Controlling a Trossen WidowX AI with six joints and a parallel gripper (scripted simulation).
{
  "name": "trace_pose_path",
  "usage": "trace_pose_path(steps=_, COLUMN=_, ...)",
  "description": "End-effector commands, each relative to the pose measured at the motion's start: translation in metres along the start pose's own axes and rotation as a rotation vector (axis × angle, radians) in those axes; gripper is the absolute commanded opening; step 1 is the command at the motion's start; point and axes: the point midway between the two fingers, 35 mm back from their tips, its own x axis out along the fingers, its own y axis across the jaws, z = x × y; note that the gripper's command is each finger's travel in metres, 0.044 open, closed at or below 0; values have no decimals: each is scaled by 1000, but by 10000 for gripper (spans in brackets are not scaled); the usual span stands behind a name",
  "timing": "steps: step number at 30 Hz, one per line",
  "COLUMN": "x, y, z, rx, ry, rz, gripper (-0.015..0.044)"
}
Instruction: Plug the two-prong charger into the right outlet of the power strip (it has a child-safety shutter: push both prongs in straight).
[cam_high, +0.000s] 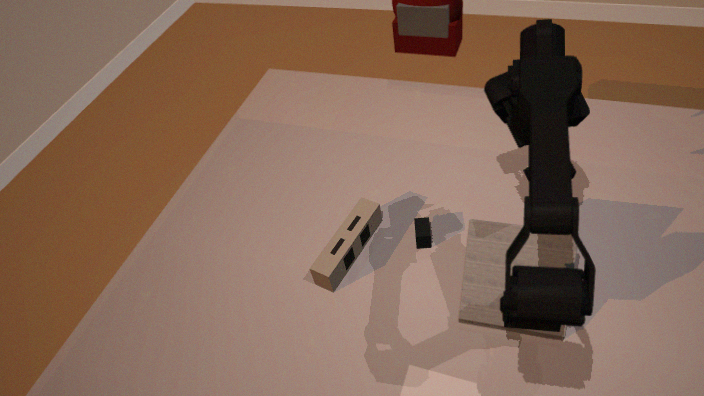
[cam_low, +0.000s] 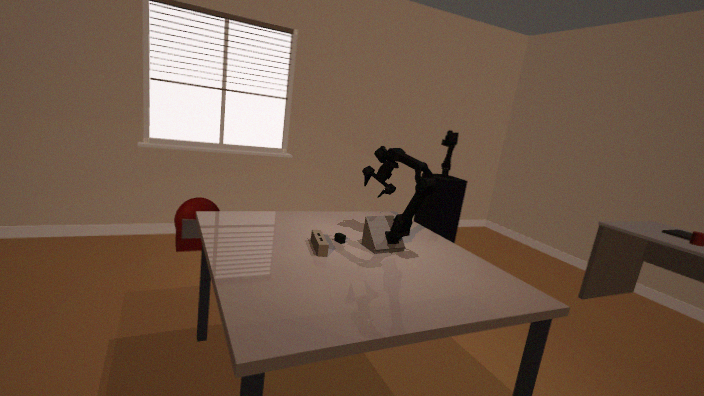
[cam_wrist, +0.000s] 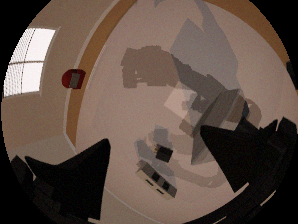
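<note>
The black charger (cam_high: 423, 232) (cam_low: 340, 238) (cam_wrist: 164, 153) lies on the table; its brass-coloured prongs show faintly in the wrist view, at the upper-left side of its body. The beige power strip (cam_high: 346, 235) (cam_low: 323, 249) (cam_wrist: 155, 185) lies near it, angled. Two dark square outlets are on its side facing the charger, and two dark slots are on its top. My gripper (cam_low: 375, 190) (cam_wrist: 156, 137) is open and empty, high above the table. In the wrist view the charger and strip appear between and below the fingertips. The fingers are not distinct in the top view.
A grey slanted block (cam_high: 482, 285) (cam_low: 380, 235) (cam_wrist: 215, 122) stands right of the charger, with the arm's lower part over it. A red object (cam_high: 427, 46) (cam_low: 197, 207) (cam_wrist: 66, 79) stands beyond the table. A black cabinet (cam_low: 447, 205) is behind the arm.
</note>
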Motion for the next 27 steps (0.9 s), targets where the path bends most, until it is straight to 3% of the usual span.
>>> trace_pose_path(steps=1, x=10, y=4, z=-8, rx=-68, ry=13, rz=-26, gripper=440)
trace_pose_path(steps=27, x=85, y=23, z=-97, rx=-655, ry=215, rz=-200, gripper=440)
